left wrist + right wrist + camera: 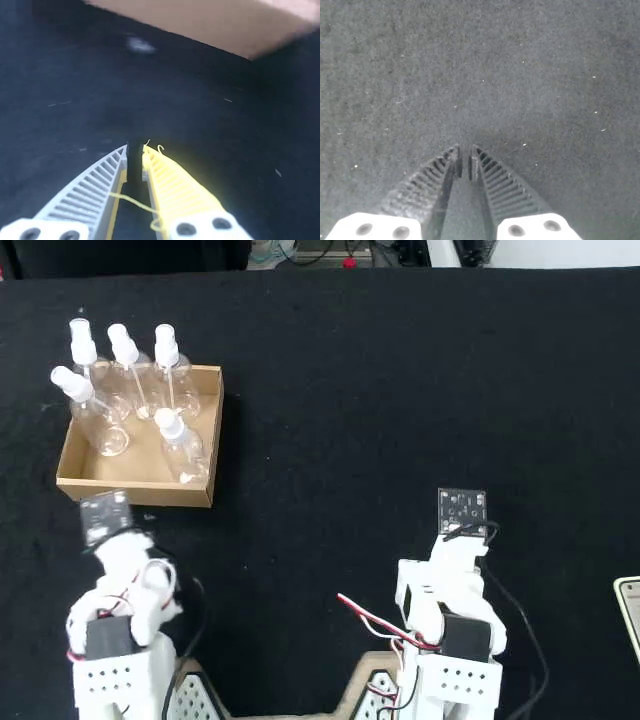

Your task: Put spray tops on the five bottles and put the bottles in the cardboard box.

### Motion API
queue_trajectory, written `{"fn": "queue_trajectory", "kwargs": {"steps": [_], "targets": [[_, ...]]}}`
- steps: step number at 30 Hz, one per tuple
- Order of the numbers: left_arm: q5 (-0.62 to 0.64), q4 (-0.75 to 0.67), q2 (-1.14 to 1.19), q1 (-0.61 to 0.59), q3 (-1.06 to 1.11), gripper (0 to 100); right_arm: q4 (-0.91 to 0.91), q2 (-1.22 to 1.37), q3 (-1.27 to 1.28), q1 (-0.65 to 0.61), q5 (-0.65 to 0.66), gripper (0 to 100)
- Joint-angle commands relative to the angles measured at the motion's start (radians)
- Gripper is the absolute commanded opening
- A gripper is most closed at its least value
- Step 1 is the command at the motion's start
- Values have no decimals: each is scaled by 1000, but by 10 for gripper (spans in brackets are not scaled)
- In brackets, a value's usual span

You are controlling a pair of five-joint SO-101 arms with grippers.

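Note:
Several clear bottles with white spray tops (135, 390) lie in the shallow cardboard box (140, 486) at the table's far left. My left gripper (135, 152) is shut with nothing in it, low over the black cloth just short of the box wall (210, 22). In the high view the left arm (118, 585) is folded back at the front left. My right gripper (465, 155) is shut and empty over bare cloth, with the right arm (455, 595) folded back at the front right.
Black cloth (400, 400) covers the table. A pale object (630, 605) pokes in at the right edge. Cables and clutter (340, 252) lie beyond the table's far edge.

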Motion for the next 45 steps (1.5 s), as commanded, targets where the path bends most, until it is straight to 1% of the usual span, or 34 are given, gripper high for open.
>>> {"fn": "queue_trajectory", "kwargs": {"steps": [1, 5, 8, 12, 45], "targets": [[-6, -14, 2, 148, 31, 52, 2, -96, 2, -8, -8, 36], [-6, -14, 2, 180, 30, 51, 2, -96, 2, -6, -8, 36], [-5, -14, 2, 168, 30, 51, 2, -97, 2, -8, -8, 36], [-5, -14, -8, 111, 30, 51, 2, -97, 2, -9, -8, 36], [-3, -14, 0, 104, 30, 51, 2, -97, 2, -9, -8, 36]]}}
